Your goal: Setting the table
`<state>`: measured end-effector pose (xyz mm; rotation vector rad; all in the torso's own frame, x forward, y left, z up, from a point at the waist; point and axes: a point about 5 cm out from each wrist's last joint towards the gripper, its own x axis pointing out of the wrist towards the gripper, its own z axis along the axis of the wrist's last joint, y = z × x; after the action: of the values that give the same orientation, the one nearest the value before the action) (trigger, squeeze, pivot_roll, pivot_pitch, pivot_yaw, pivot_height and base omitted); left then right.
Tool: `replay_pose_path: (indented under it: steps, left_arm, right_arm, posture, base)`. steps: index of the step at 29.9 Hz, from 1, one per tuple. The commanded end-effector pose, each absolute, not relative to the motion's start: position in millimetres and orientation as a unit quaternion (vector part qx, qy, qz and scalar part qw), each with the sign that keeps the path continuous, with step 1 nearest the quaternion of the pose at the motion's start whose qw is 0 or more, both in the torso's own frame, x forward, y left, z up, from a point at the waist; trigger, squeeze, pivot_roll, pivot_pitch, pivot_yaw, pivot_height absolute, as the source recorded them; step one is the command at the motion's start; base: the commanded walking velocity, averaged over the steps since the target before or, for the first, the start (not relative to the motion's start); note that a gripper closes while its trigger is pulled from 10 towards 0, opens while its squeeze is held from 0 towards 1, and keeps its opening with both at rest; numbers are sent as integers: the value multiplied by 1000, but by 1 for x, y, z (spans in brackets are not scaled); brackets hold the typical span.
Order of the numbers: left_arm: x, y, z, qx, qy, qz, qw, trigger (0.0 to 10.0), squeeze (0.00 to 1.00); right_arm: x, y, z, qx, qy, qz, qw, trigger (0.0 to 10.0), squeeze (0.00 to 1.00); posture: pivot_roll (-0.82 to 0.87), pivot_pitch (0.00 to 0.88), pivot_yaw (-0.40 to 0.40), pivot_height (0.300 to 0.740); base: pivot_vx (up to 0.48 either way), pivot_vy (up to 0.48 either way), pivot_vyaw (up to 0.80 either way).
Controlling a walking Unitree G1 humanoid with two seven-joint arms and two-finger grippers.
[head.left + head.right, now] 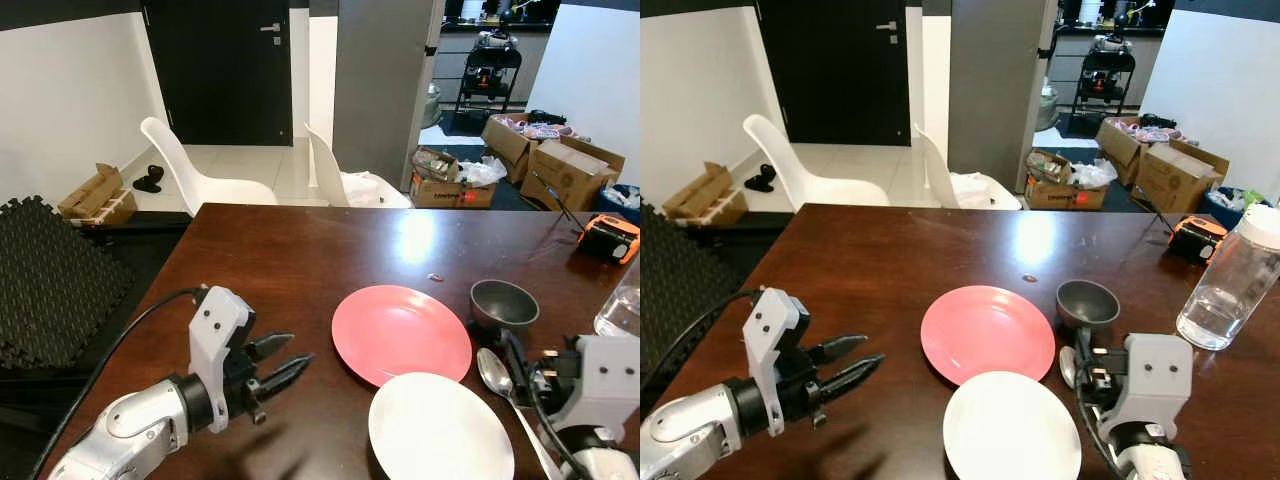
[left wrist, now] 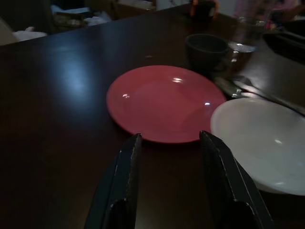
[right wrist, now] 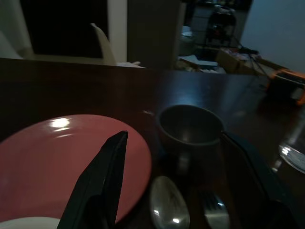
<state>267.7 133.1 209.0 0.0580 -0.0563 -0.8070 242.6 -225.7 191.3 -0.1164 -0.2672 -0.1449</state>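
Beside red plate, empty bowl.

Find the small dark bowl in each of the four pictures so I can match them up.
Left eye view: dark bowl right of centre, beyond the spoon.
Right eye view: bowl right of the red plate.
Left wrist view: bowl beyond the red plate's far edge.
Right wrist view: bowl between the open right pincer fingers.
Shared landmark: the red plate beside it.
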Motion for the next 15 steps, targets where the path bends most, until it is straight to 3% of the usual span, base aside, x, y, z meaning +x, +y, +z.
replay_pose_path:
  steps: [1,12,15]
  left_arm:
    - [272,149,202,14,-24,-337,941,10000,12]
    - [265,147,185,48,9,-359,932,10000,8]
    - [256,134,180,68,29,-416,906,10000,27]
  right_arm:
    - [238,-220,197,-57,-142,-75,985,10000,0]
    - [230,-239,184,-59,-113,-119,985,10000,0]
    - [229,-250,183,-61,-105,-140,983,10000,0]
  posture:
    - [-54,106,105,740]
    - [-64,99,108,740]
    - [-72,94,110,740]
  base:
    - [0,0,0]
    - [0,0,0]
    - [0,0,0]
